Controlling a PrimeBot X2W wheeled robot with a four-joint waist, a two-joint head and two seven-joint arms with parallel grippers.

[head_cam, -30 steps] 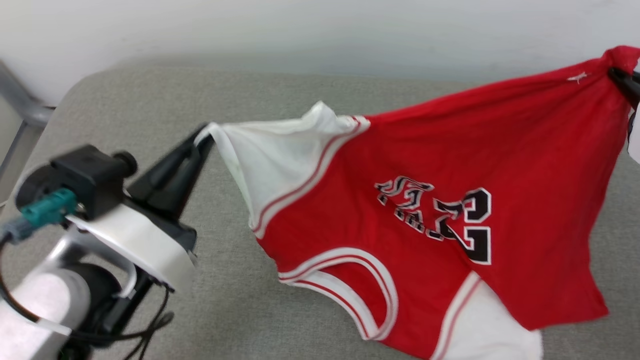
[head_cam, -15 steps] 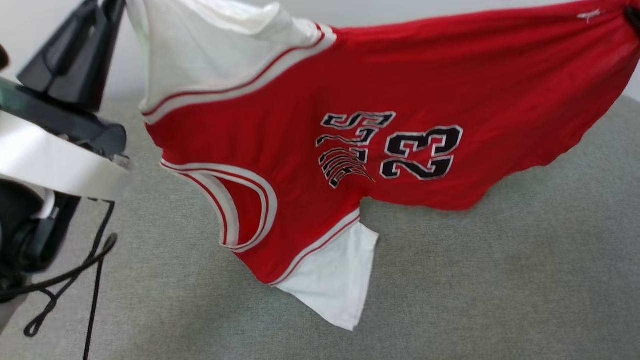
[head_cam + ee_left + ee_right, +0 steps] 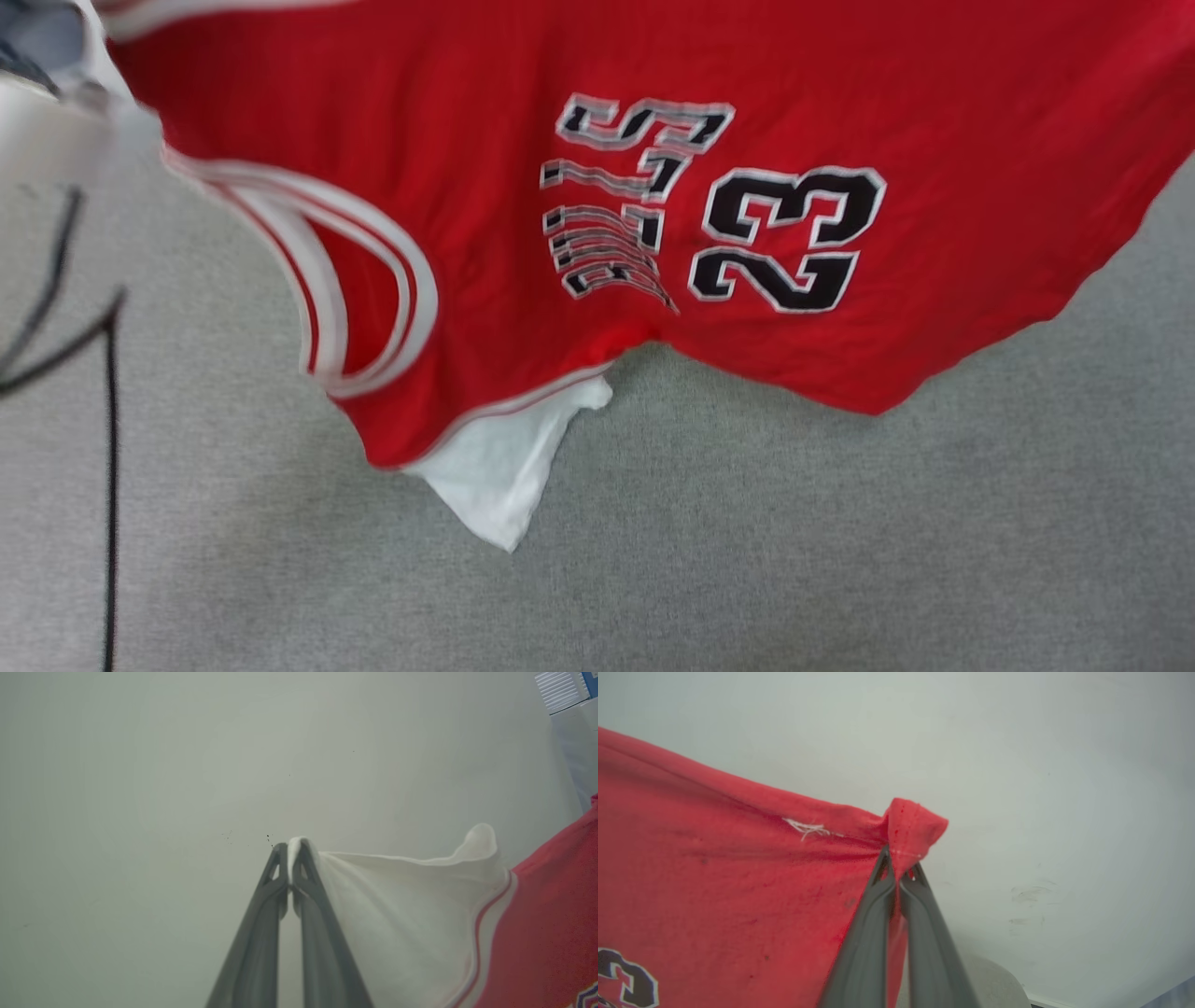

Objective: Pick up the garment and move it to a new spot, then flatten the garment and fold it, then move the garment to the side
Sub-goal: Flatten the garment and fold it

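The garment [image 3: 523, 187], a red jersey with black "23" lettering, hangs stretched sideways in the air above the grey cushion [image 3: 794, 541]. One white sleeve [image 3: 499, 467] dangles at its lower edge, close over the cushion. In the left wrist view my left gripper [image 3: 290, 851] is shut on the edge of the other white sleeve [image 3: 402, 905]. In the right wrist view my right gripper [image 3: 899, 861] is shut on a bunched red corner of the garment [image 3: 738, 868]. The lettered face is turned toward the head camera.
A pale wall [image 3: 187, 765] stands behind both grippers. Black cables [image 3: 107, 373] hang at the left of the head view. A white part of my left arm [image 3: 47, 121] shows at the upper left.
The garment has risen in the head view and now reaches past its top edge. Both grippers have left that view. The dangling sleeve has swung left.
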